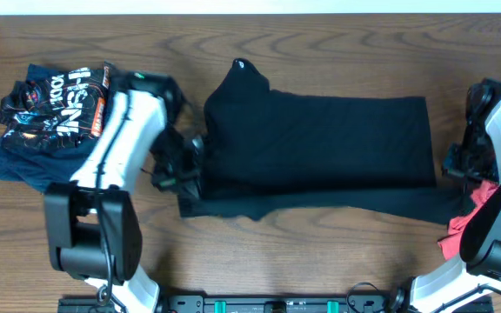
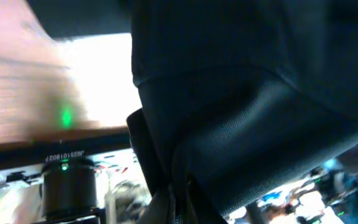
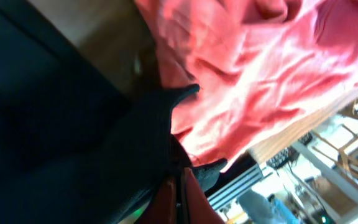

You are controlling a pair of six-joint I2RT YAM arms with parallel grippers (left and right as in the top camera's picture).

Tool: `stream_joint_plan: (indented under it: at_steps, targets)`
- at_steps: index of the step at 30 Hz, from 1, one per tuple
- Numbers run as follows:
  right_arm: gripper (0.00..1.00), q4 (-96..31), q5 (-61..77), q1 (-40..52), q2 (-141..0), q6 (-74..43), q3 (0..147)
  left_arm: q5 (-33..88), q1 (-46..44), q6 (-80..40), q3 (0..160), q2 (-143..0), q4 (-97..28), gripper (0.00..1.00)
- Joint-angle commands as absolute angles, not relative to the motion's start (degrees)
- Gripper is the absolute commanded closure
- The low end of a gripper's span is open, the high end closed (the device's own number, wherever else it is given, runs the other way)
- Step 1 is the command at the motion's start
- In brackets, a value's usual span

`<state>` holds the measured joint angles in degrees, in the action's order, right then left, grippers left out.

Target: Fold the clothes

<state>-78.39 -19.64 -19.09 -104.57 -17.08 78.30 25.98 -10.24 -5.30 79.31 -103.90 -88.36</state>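
Black garment [image 1: 320, 143] partly on the table [image 1: 320, 261], its near side lifted, left gripper [image 1: 181, 169] and right gripper [image 1: 459, 165] each pinching an end.

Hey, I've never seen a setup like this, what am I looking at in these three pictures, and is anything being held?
Two robot arms work at a wooden table. One picture looks down from above; the other two come from cameras on each wrist. A black garment lies partly on the table in the middle, its near side lifted. The left gripper is shut on its left edge, and the right gripper is shut on its right edge; the wrist views show black cloth pinched close up. A folded navy printed garment sits at the left, and a coral-red garment lies at the right.
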Motion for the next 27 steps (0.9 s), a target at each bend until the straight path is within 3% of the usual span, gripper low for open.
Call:
stream_joint_plan:
  at_steps: [1, 9, 19, 27]
  targets:
    - [0.99, -78.0, -23.7, -20.1, -104.6, -19.7, 77.8, 23.3, -12.0, -4.2, 74.7, -100.1, -88.0, 0.94]
    - [0.99, -74.8, -21.4, -20.1, -104.5, -19.4, 78.0, 23.3, -12.2, -4.7, 71.9, -94.6, -81.8, 0.94]
    - [0.99, -60.6, 0.5, -20.0, -104.5, -9.9, 78.0, 23.3, -12.2, -16.2, 71.7, -94.3, -62.1, 0.94]
    - [0.99, -56.2, 1.8, -19.9, -104.5, -10.0, 78.0, 23.3, -12.2, -20.6, 71.6, -94.3, -54.2, 0.94]
